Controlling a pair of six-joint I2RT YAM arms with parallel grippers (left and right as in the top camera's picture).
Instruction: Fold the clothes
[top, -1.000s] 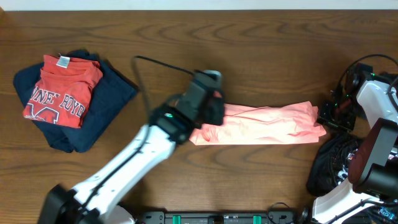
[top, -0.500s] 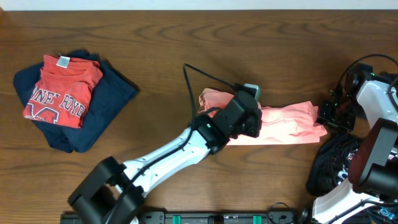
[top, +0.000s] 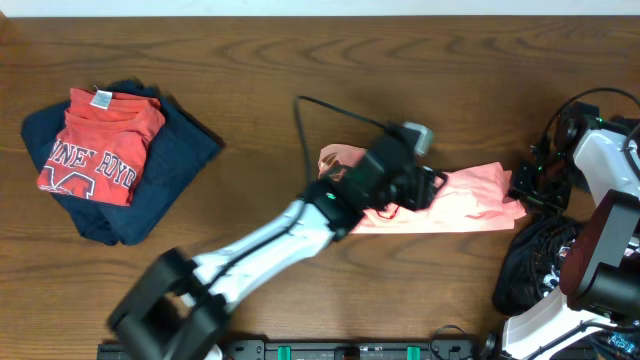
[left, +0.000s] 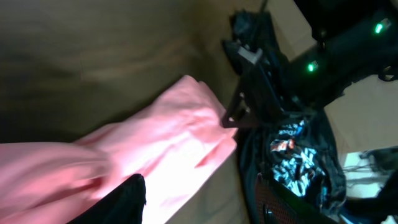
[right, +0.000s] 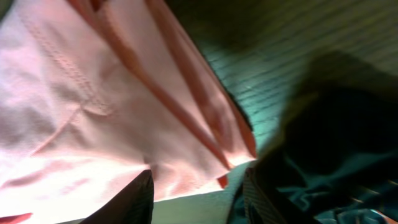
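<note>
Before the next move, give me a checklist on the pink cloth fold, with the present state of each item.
1. Pink cloth lying smooth: not ok, its left end is rumpled.
2. Left fingers holding cloth: no, they are open.
3. Right gripper at the cloth's right end: ok.
4. Right fingers closed on cloth: no, they are part open.
5. Dark pile clear of the cloth: cannot tell, it lies right beside that end.
6. Folded stack out of the way: ok, far left.
</note>
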